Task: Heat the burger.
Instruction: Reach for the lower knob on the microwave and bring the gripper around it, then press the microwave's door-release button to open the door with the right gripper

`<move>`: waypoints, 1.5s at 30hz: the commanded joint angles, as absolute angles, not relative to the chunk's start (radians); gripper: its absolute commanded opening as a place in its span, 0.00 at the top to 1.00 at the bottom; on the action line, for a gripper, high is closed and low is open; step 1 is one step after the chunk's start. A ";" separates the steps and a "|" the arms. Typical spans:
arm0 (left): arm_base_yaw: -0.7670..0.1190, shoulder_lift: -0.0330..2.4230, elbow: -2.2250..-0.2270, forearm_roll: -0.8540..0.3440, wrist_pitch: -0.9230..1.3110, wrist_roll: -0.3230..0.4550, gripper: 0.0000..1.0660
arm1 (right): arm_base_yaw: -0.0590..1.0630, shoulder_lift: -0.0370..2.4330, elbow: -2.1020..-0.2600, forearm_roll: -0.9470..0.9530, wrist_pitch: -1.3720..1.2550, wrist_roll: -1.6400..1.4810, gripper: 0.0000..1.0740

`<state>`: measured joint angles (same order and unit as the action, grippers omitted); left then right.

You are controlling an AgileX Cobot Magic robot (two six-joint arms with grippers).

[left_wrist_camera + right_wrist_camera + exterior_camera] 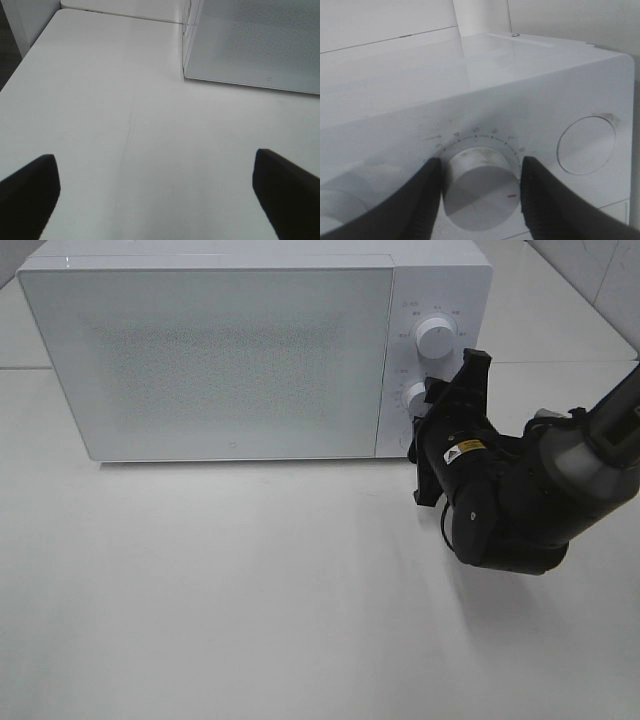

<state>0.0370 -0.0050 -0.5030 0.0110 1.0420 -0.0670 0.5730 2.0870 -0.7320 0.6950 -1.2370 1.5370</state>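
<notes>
From my station, the right end effector (480,164) had its two fingers either side of the lower dial (480,190) on the microwave (230,360). It was closed to the dial's width, with the pads against its flanks as far as the wrist view let me judge. The left end effector (157,192) hung wide apart over the bare desk (250,590), holding nothing and well clear of the work.

I could not see the burger in any view. The microwave door (210,360) was shut and its frosted panel hid the inside, so I took it that the burger sat behind it, though I could not confirm that.

I read the step in hand as setting the time. To do it well, I wanted the wrist axis lined up with the dial's own centre, so that a roll of the wrist would turn the dial instead of dragging the fingers off its edge. The grip needed to be firm enough not to slip on the smooth white plastic. I meant to watch the small red mark (511,196) against the ticks around the dial and stop on a short setting. The upper dial (436,337) sat just beside the fingers, so I wanted no sideways drift. Pushing inward also risked shoving the whole oven back across the desk.
</notes>
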 commanded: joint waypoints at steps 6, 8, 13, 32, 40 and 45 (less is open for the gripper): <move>0.043 -0.029 -0.500 0.000 1.035 -0.071 0.06 | 0.590 2.059 -0.660 0.679 -1.306 1.501 0.36; 0.043 -0.029 -0.500 0.000 1.035 -0.071 0.06 | 0.590 2.047 -0.648 0.669 -1.302 1.484 0.36; 0.043 -0.029 -0.500 0.000 1.035 -0.071 0.06 | 0.601 1.978 -0.566 0.626 -1.294 1.395 0.36; 0.043 -0.029 -0.500 0.000 1.035 -0.071 0.06 | 0.582 1.512 -0.454 0.558 -0.601 0.307 0.36; 0.043 -0.029 -0.500 0.000 1.035 -0.071 0.06 | 0.582 1.405 -0.531 0.474 -0.214 0.007 0.36; 0.043 -0.029 -0.500 0.000 1.035 -0.071 0.06 | 0.582 1.360 -0.635 0.309 0.039 0.013 0.36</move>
<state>0.0370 -0.0050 -0.5030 0.0110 1.0420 -0.0670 0.5860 1.3820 -0.6010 0.3740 -0.0580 0.0270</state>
